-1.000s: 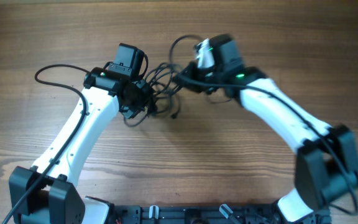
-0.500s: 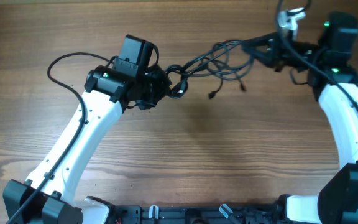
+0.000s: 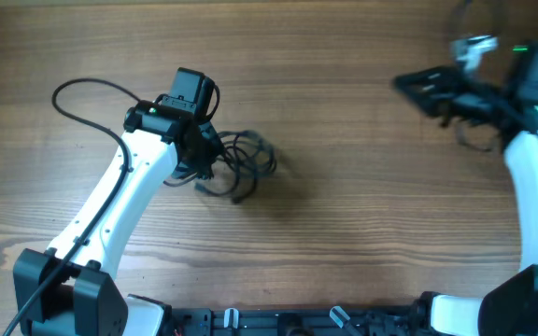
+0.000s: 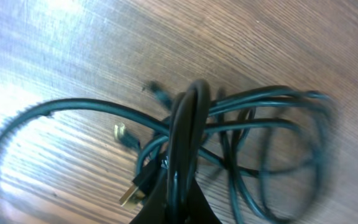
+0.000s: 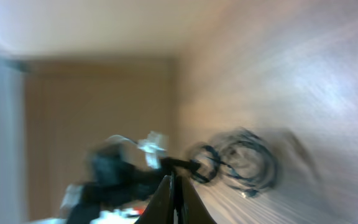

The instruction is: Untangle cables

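- the wooden table [image 3: 344, 233] fills the overhead view. we see wide bare wood across the middle and the front, between the two arms, and its edges lie outside the frame on the far side.
- we count two arms: the left arm [image 3: 129, 201] reaches in from the near left corner, and the right arm [image 3: 535, 187] runs along the right edge, well apart from it.
- the cables [image 3: 248, 161] hang in one loose bundle of loops above the table, left of centre, just beside the left gripper [image 3: 204, 154]. we cannot count the separate cords in the tangle.
- in the left wrist view the left gripper's jaws are closed tight on a doubled loop of the cables [image 4: 185, 124].
- the right gripper [image 3: 423, 86] is up at the far right, blurred. in its wrist view the fingers meet at a point, and we see nothing between them.
- we count two brass-tipped plugs [image 4: 131, 194] hanging above the wood.
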You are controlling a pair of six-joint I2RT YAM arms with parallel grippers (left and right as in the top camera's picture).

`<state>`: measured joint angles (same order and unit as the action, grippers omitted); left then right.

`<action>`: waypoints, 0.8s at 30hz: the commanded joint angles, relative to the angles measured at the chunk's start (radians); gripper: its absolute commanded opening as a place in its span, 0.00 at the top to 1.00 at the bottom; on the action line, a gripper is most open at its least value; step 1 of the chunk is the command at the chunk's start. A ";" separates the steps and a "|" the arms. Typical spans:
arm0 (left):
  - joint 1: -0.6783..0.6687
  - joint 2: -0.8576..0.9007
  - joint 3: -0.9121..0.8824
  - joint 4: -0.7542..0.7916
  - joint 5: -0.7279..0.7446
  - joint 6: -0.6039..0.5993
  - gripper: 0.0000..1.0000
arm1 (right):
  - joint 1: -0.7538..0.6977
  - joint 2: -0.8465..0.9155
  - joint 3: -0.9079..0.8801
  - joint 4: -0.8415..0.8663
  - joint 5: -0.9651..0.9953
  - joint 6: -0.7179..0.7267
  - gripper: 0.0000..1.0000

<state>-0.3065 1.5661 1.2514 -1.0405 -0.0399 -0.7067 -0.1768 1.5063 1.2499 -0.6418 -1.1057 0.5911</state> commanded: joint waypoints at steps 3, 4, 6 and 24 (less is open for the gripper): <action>-0.005 -0.015 0.011 0.016 0.023 0.122 0.96 | 0.241 -0.010 0.005 -0.075 0.378 -0.153 0.96; -0.005 -0.015 0.011 0.024 0.037 0.108 0.96 | 0.267 -0.010 0.005 -0.076 0.385 -0.141 0.95; 0.002 -0.015 0.011 0.030 0.043 0.000 0.96 | 0.331 -0.006 0.005 -0.078 0.385 -0.122 0.84; 0.022 -0.015 0.011 0.034 0.089 -0.424 0.96 | 0.688 0.196 0.005 0.074 0.557 0.077 0.52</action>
<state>-0.2878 1.5661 1.2514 -1.0100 0.0288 -1.1500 0.4927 1.6463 1.2499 -0.6029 -0.5892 0.6170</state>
